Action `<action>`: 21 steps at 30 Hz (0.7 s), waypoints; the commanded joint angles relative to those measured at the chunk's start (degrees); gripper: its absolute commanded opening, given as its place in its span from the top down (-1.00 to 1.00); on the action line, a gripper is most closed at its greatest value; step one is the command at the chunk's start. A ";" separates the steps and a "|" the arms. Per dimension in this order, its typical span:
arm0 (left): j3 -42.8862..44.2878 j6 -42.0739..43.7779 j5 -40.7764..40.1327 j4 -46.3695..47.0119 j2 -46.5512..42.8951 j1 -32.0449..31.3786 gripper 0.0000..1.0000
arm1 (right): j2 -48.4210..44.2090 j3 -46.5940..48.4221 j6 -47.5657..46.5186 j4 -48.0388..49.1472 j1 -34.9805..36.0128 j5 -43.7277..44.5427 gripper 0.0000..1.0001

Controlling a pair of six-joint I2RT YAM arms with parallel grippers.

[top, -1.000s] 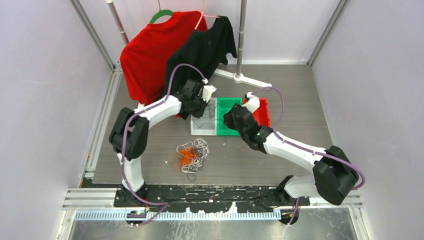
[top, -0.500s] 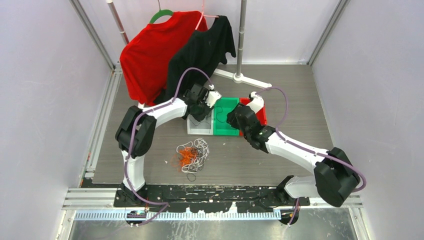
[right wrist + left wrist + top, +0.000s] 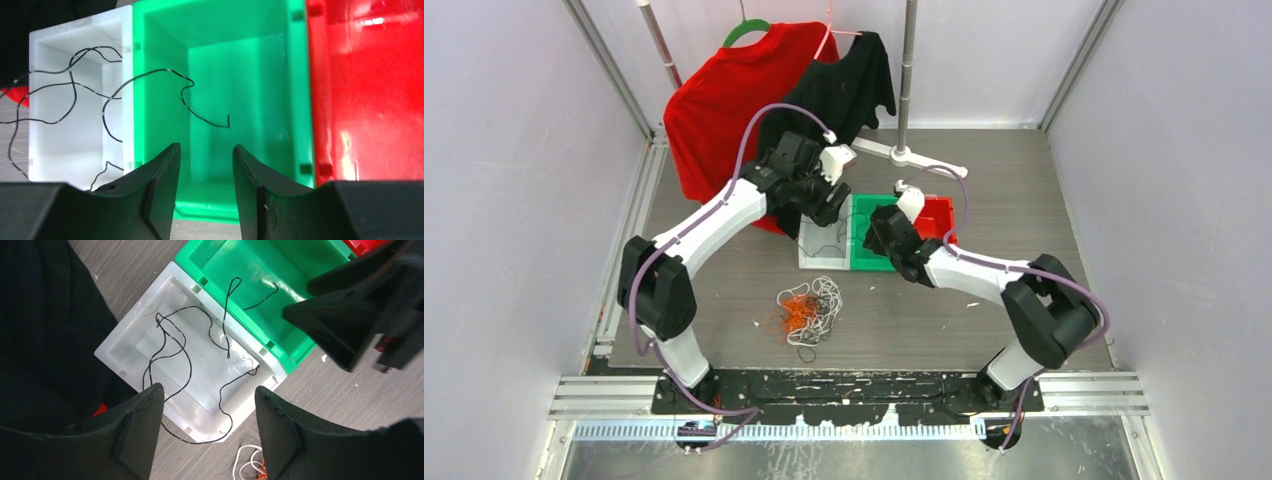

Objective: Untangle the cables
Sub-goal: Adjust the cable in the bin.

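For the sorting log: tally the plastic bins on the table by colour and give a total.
white bin: 1
green bin: 1
red bin: 1
Total: 3

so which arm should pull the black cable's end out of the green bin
Right, probably. Its jaws stand open over the green bin, with the loose end of the black cable just ahead of them. The left jaws hang open over the white bin, farther from that end.
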 commanded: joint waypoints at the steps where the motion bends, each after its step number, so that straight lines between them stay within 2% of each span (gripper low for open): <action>1: 5.46 -1.07 4.96 -7.18 -3.01 2.18 -0.42 | 4.32 6.40 -10.44 5.77 -0.09 0.56 0.02; 3: 7.36 -1.05 6.33 -9.25 -3.96 3.62 -0.50 | 6.62 8.56 -13.66 5.48 -0.63 0.04 0.00; 6: 7.82 -0.55 8.87 -11.38 -6.76 6.52 -0.52 | 8.96 10.63 -16.40 5.47 -1.86 -2.93 -0.02; 13: -2.31 4.86 10.88 -12.89 -11.63 10.95 -0.48 | 12.36 10.25 -22.08 12.17 -2.67 -6.21 -0.04; 17: -8.92 4.45 10.98 -8.88 -12.39 10.98 -0.46 | 13.95 9.10 -24.50 17.45 -2.86 -8.72 -0.04; 21: -11.09 1.66 9.14 -3.38 -9.91 10.98 -0.44 | 15.88 8.81 -26.63 22.29 -2.79 -9.40 0.00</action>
